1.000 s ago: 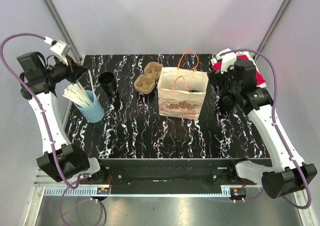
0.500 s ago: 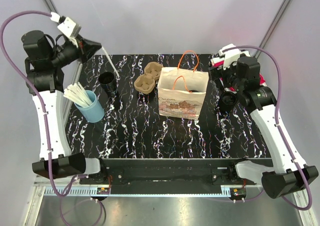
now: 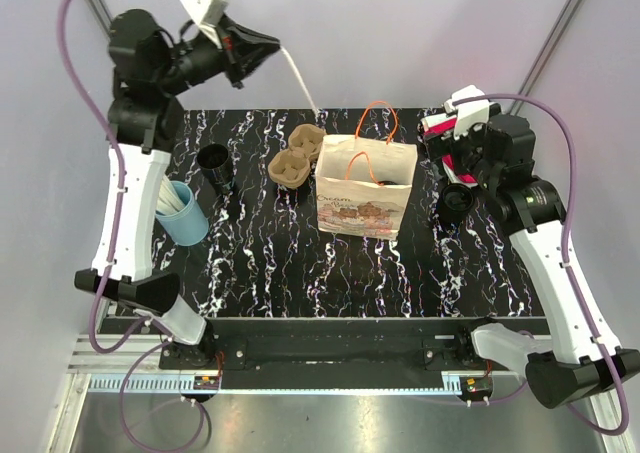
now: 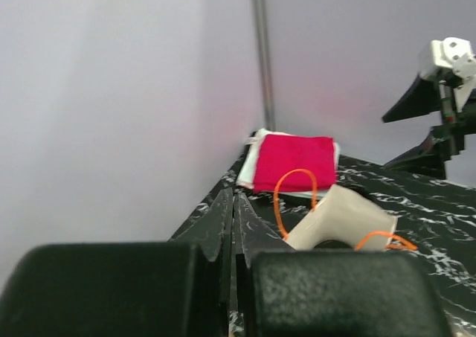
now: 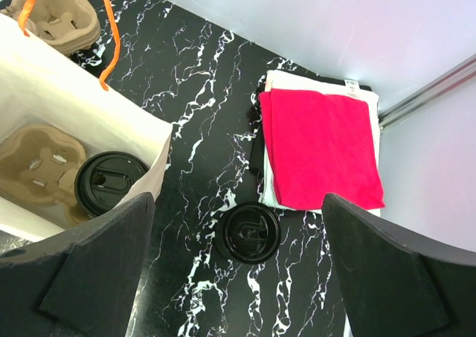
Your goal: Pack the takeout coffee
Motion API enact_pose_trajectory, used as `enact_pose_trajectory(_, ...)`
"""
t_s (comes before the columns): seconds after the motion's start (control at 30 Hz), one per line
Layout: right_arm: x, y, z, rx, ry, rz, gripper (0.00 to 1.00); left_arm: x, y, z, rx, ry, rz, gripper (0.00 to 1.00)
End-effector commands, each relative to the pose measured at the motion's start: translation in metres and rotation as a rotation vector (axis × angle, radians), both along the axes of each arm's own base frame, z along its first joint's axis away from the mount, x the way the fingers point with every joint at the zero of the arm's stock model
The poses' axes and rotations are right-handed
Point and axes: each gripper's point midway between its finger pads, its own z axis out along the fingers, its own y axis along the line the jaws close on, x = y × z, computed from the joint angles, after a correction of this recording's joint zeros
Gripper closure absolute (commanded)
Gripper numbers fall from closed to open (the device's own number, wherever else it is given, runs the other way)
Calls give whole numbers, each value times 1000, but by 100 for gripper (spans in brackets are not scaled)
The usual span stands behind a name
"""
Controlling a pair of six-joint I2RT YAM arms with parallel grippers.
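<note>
1. The left gripper (image 3: 272,47) is raised high above the back-left of the black marbled table (image 3: 400,273). Its jaws are pinched tight on one thin white stick (image 3: 300,80), which slants down toward the paper bag.
2. The right gripper (image 5: 236,201) hangs over the table's right side with its jaws spread wide and nothing in them.
3. One paper bag (image 3: 365,188) with two orange handles stands upright mid-table. Inside it sits one pulp carrier (image 5: 37,162) holding one lidded cup (image 5: 111,182).
4. A second lidded cup (image 5: 251,233) stands on the table just right of the bag, near one napkin stack (image 5: 320,147), red on white.
5. One open black cup (image 3: 214,163) stands at the left, near the empty carriers (image 3: 297,158). How many carriers are stacked there I cannot tell.
6. One blue cup (image 3: 188,221) holds several white sticks (image 3: 178,199) and is partly hidden by the left arm.
</note>
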Motion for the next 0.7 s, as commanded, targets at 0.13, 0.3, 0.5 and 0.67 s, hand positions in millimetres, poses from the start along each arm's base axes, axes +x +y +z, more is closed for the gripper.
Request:
enact_pose_trajectory(0.13,-9,-8,5,-4,-24,-19,0,-12,-72,-14,16,15,-104,100)
enact_pose_trajectory(0.3,-9,-9,0,-1,-14,-21,0,-10,-99,-44,71,51,-133,100)
enact_pose_trajectory(0.5,-9,-8,-4,2,-7,-19,0,-4,-112,-68,111,85,-142,100)
enact_pose_trajectory(0.67,-9,-8,-5,4,-10,-17,0,1,-120,-94,153,118,-147,100)
